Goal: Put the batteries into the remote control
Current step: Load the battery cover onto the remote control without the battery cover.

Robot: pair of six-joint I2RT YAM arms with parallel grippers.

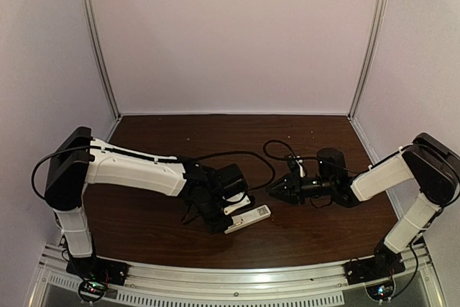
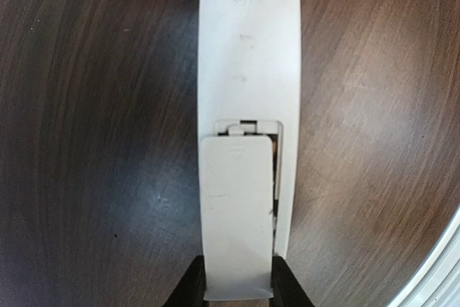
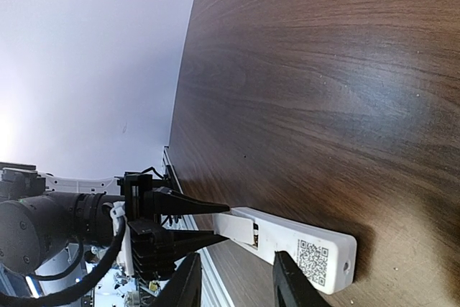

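Note:
The white remote control (image 2: 248,48) lies back side up on the dark table, with a QR code at its far end. It also shows in the top view (image 1: 251,217) and the right wrist view (image 3: 302,246). A small flat white cover piece (image 2: 237,213) sits slightly askew over the battery compartment. My left gripper (image 2: 237,291) is opening at the cover's near end, one finger (image 2: 188,287) on each side. The batteries are hidden under the cover; only a dark sliver shows in the gap (image 2: 276,177). My right gripper (image 3: 233,285) is open and empty, just right of the remote (image 1: 277,190).
The table's metal front rail (image 1: 237,278) runs in front of the remote, and shows at the corner in the left wrist view (image 2: 438,278). Black cables (image 1: 277,152) loop over the table by the right wrist. Pale walls enclose the table.

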